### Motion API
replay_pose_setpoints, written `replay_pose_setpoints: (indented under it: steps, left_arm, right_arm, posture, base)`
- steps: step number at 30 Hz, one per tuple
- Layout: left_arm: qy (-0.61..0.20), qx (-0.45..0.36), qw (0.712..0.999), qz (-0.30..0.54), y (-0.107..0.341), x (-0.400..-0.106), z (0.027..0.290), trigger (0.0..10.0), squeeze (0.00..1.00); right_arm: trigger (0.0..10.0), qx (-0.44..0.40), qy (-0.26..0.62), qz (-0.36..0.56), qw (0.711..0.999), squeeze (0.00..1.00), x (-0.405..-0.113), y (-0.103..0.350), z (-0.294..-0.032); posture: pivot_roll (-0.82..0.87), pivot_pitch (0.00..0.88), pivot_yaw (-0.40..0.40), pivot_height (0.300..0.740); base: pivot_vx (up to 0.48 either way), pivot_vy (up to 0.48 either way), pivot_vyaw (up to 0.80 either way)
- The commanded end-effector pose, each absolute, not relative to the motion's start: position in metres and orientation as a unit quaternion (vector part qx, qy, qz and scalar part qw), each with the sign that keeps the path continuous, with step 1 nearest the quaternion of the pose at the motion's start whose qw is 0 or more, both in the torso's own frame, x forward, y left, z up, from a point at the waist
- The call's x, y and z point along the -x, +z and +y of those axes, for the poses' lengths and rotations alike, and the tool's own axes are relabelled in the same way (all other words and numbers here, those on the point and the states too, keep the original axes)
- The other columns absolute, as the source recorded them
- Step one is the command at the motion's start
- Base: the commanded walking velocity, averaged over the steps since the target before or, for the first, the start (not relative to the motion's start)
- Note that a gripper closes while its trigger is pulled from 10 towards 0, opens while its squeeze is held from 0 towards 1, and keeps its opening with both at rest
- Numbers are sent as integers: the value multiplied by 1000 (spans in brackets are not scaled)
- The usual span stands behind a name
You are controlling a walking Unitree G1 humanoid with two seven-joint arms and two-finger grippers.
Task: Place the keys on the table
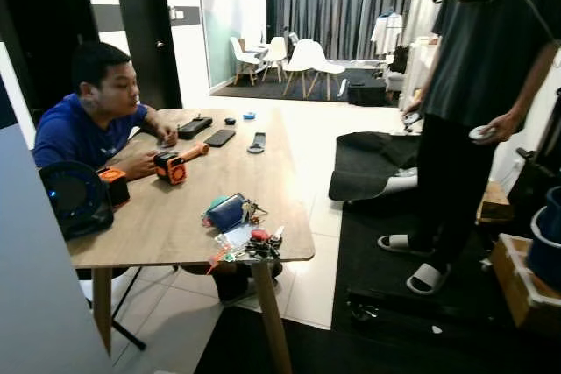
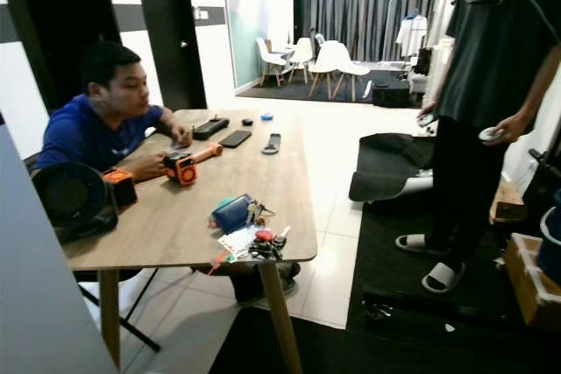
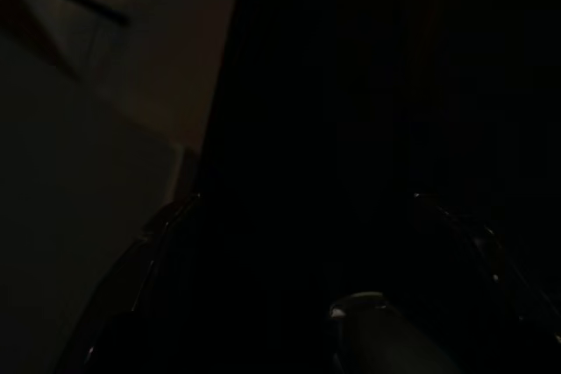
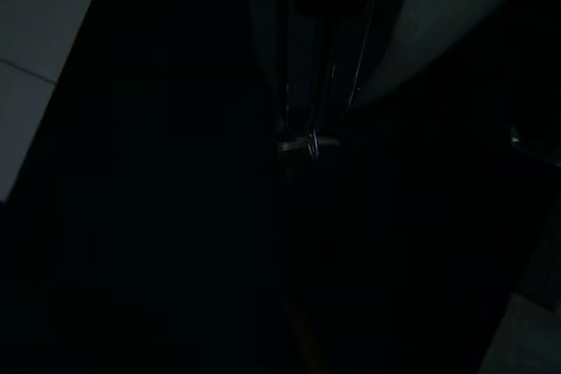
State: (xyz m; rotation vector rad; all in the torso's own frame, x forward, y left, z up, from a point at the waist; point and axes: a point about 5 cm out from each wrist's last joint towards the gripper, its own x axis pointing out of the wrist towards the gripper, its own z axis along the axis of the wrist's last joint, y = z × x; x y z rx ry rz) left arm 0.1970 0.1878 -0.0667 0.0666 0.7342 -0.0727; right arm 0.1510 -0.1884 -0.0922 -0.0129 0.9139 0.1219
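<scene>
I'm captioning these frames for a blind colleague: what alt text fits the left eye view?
A bunch of keys lies at the near right corner of a wooden table, beside a blue pouch. A seated person in a blue shirt rests both arms on the table's left side near an orange tool and a black fan. Another person stands on the right.

Little of the robot's own body can be made out, since both wrist views are very dark. The left wrist view gives two faint curved black finger outlines point(image 3: 162, 225) with small glints and a dull grey rounded part point(image 3: 359, 304) between them. The right wrist view gives a thin, dimly shining metal edge point(image 4: 308, 142) on a dark body.
</scene>
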Motion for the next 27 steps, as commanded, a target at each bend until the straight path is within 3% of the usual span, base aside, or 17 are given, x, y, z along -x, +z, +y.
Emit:
replay_pose_setpoints:
  steps: [1, 27]
  left_arm:
    - [-43, -45, 931, 360, -65, -201, 191, 10000, 0]
    - [-41, -44, 934, 353, -63, -205, 185, 10000, 0]
  right_arm:
    - [10000, -1, 57, 437, 898, 0, -152, -92, -185]
    - [10000, -20, 12, 409, 912, 0, -161, -87, -189]
  posture:
    - [52, 4, 11, 740]
    - [51, 16, 19, 740]
  base:
    - [0, 0, 0]
    - [0, 0, 0]
